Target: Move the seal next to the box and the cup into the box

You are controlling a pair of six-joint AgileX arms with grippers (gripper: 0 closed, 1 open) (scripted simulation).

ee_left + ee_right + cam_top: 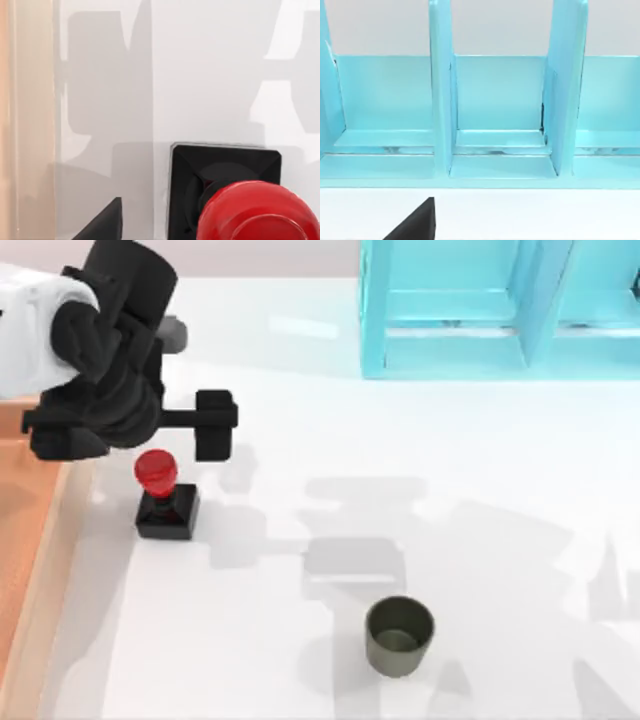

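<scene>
Seal (166, 498) stands on the counter (400, 470) just beside the box (30, 540); cup (399, 636) sits well apart. Left end effector (170, 440) hovers above the seal, finger state indeterminable. Lift vertically to avoid tipping the knob.

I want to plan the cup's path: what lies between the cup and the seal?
Nothing but bare table with shadows, in the top view, separates the cup from the seal; the left gripper is beyond the seal.
</scene>
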